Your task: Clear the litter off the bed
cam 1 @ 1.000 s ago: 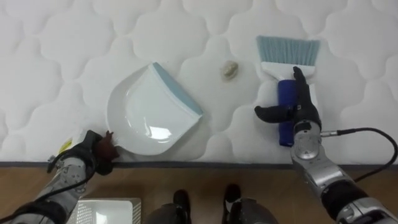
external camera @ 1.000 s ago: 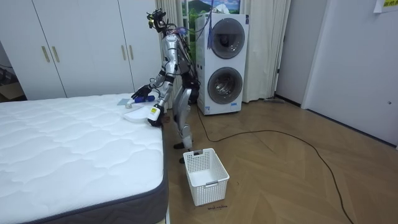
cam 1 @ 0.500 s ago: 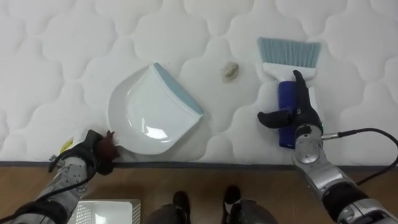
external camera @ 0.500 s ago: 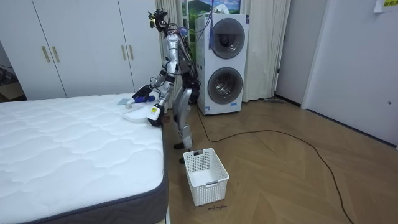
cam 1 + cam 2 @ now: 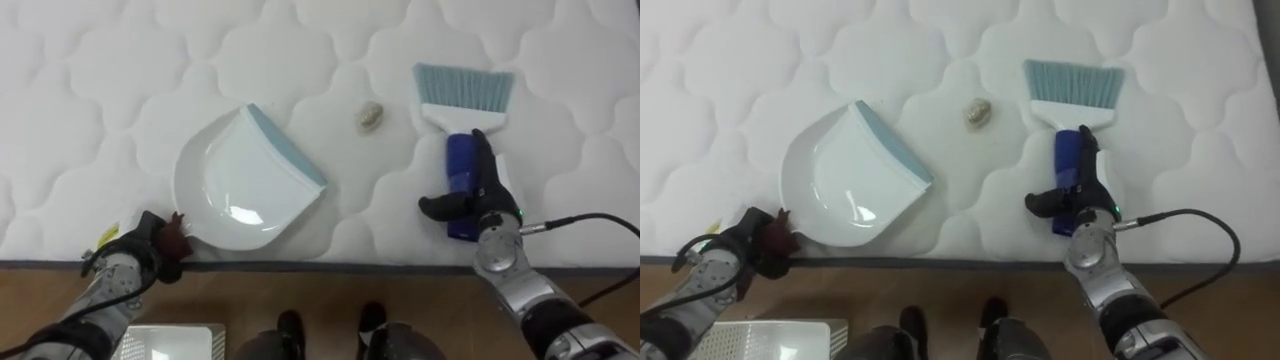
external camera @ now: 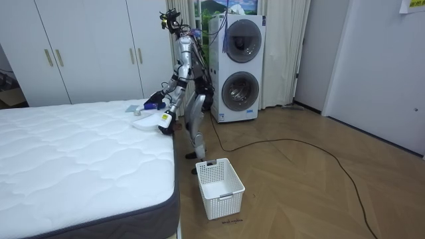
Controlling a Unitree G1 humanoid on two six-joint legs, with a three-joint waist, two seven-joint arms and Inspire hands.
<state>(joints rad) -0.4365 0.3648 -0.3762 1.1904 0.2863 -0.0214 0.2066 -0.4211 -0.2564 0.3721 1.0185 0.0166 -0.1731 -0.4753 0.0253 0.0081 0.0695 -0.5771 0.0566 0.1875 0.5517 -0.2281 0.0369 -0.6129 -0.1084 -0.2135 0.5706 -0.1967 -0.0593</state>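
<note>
At the bed's [image 5: 90,90] near edge, the left robot hand [image 5: 143,250] was clenched on the handle of the white dustpan [image 5: 240,180]. The right robot hand [image 5: 481,197] lay released, fingers straight along the brush [image 5: 462,88] handle. Farther off, a small scrap [image 5: 370,115] sat between dustpan and bristles.
</note>
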